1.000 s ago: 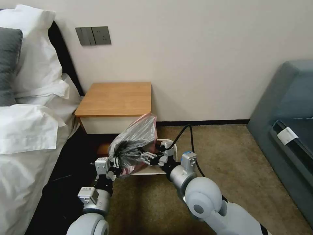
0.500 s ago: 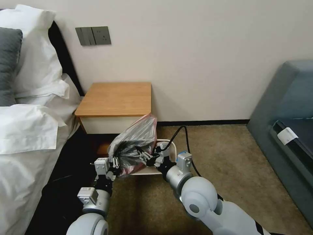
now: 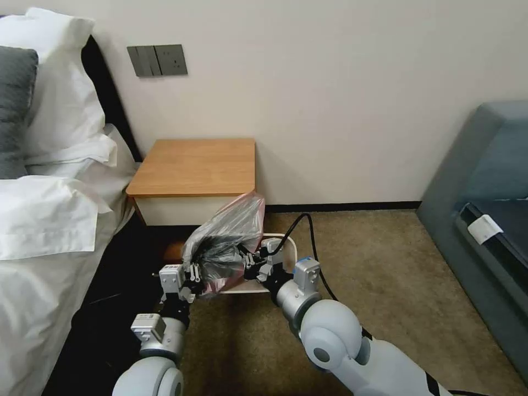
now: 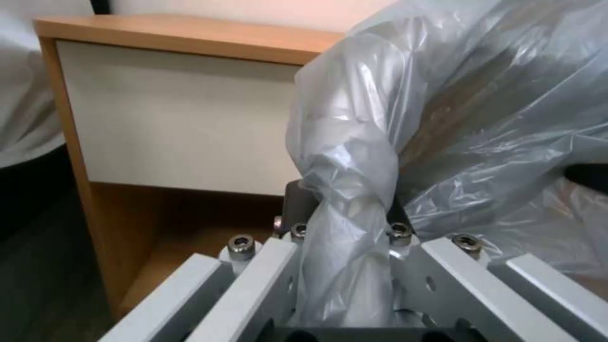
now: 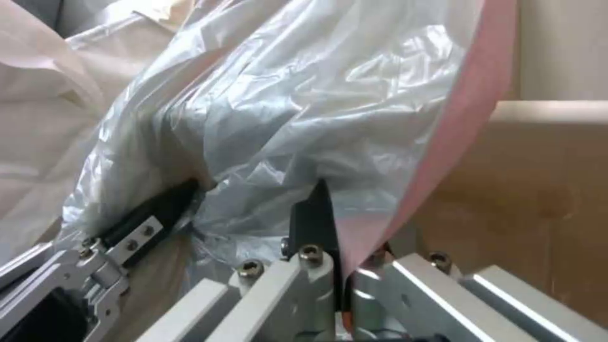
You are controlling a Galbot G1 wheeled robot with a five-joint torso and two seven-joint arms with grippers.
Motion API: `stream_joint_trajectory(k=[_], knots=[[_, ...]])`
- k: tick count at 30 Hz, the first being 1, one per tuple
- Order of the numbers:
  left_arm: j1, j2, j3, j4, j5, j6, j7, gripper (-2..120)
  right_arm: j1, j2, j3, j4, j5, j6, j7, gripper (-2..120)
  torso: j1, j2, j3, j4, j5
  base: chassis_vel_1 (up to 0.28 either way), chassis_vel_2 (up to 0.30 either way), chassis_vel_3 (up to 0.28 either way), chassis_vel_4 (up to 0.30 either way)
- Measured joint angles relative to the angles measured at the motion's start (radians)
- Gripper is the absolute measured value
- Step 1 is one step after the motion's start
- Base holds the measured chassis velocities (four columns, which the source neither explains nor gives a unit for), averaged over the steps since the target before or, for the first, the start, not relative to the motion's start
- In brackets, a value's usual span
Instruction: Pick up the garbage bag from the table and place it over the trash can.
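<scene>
Soft, even indoor light, dim beside the bed (image 3: 49, 231); wrist views slightly blurred with pale glare on plastic.

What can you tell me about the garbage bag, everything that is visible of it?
The garbage bag is thin, crinkly, translucent grey plastic with a pinkish-red rim. It is off the table, bunched and puffed up above the trash can. The left end effector is shut on a twisted bunch of the plastic, and the right end effector pinches it at the pink rim.

Glossy crinkled plastic garbage bag (image 3: 228, 242), smooth matt wooden table (image 3: 195, 165)
</scene>
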Motion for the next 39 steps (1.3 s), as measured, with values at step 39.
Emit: stream_joint_trajectory(k=[39], knots=[[-0.019,-0.012,-0.015,0.027,0.018,0.04,-0.052,4,-0.121,-0.043,0.066,0.032,-0.707,0.076,-0.004,0,0.0,0.0,0.0,0.0,0.0001,0.0,0.0,0.0,0.0]])
